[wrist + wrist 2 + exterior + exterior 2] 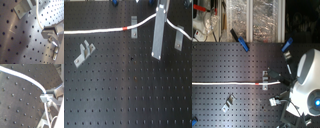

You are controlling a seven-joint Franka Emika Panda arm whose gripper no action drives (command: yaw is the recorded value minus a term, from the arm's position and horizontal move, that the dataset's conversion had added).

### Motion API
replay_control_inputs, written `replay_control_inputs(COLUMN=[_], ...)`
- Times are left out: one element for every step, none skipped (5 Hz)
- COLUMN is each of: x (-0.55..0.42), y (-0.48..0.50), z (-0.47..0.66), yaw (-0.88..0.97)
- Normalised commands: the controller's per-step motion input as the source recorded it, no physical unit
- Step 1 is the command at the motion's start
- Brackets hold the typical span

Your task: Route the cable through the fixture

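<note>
The cable [99, 31] is a long white cord that runs from the first exterior view's left edge, past its red band [125, 29], and rises to my gripper [159, 19]. Beyond the gripper it drops toward the first exterior view's right. The fixture bracket [134, 28] stands just beside the red band, and the cable passes close by it. In both wrist views the cable [25, 77] runs between the fingers of the gripper [46, 97], which is shut on it. The second exterior view shows the cable [227, 83] lying straight, up to the bracket [265, 80].
Another grey bracket [84, 53] stands at the first exterior view's left and another one [178, 38] at its right. Blue clamps [242, 43] and cluttered bins lie beyond the perforated black board [124, 95]. The white arm [306, 80] fills the second exterior view's right.
</note>
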Motion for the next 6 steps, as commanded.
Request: replay_control_inputs(x=[-0.028,-0.307,-0.373,-0.021,-0.026,0.207], y=[-0.069,-0.506,-0.477,0.009,0.011,0.149], z=[0.02,-0.11,-0.01,0.00,0.04,0.12], yaw=[0.00,-0.04,-0.01,0.00,0.00,0.16])
